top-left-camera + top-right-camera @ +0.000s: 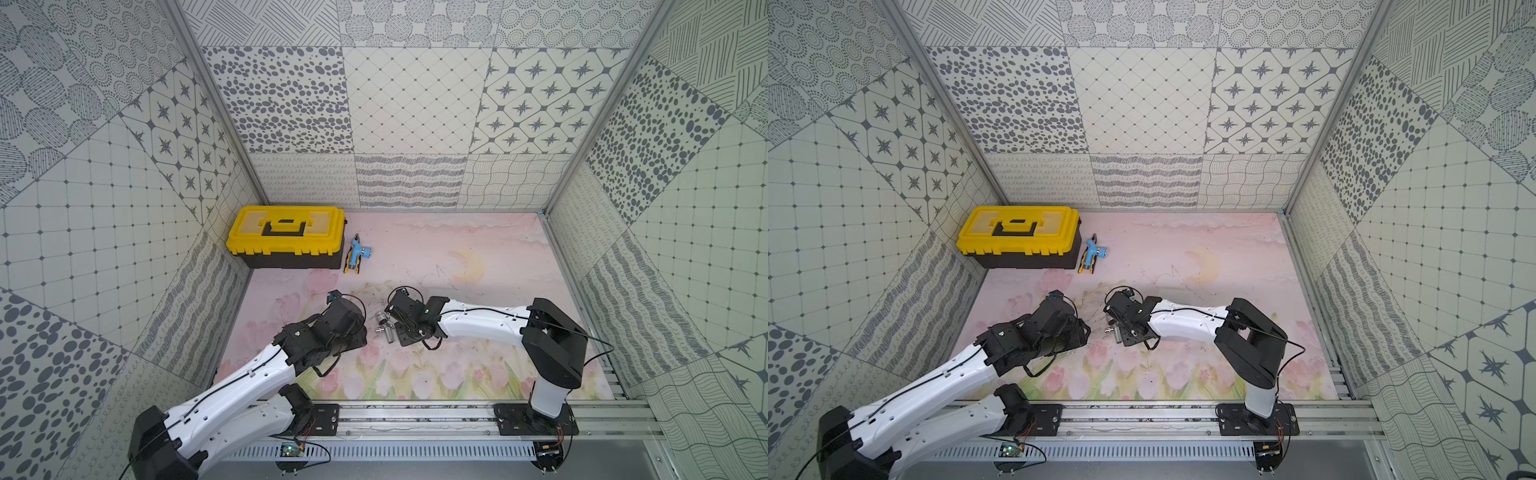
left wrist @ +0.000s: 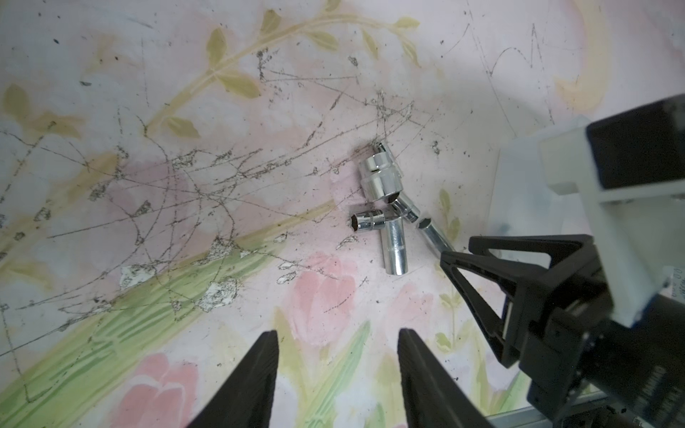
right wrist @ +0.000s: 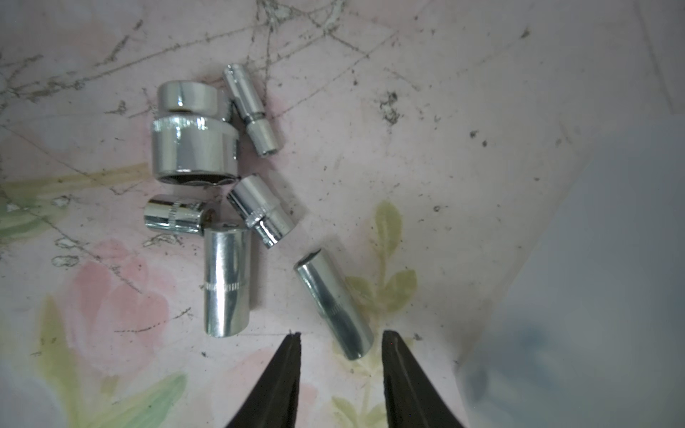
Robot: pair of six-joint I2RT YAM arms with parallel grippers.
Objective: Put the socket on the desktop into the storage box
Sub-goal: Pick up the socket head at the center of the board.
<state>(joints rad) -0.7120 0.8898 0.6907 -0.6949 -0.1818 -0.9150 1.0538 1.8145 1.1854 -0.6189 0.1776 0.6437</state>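
Observation:
Several chrome sockets [image 3: 226,281] lie in a loose cluster on the pink flowered desktop [image 3: 426,129], between the two arms in both top views [image 1: 384,326] [image 1: 1115,330]. My right gripper [image 3: 343,335] is open, low over the desktop. The near end of a long slim socket [image 3: 333,304] lies between its fingertips with a gap on each side. My left gripper [image 2: 338,332] is open and empty, a short way from the cluster [image 2: 393,237]. The frosted storage box [image 2: 519,200] sits just behind the right gripper, its pale wall [image 3: 611,259] beside that gripper. The right wrist hides it in both top views.
A yellow-lidded black toolbox [image 1: 286,237] stands at the far left of the desktop. A blue and yellow hand tool [image 1: 355,257] lies beside it. Patterned walls enclose three sides, and a metal rail [image 1: 415,415] runs along the front edge.

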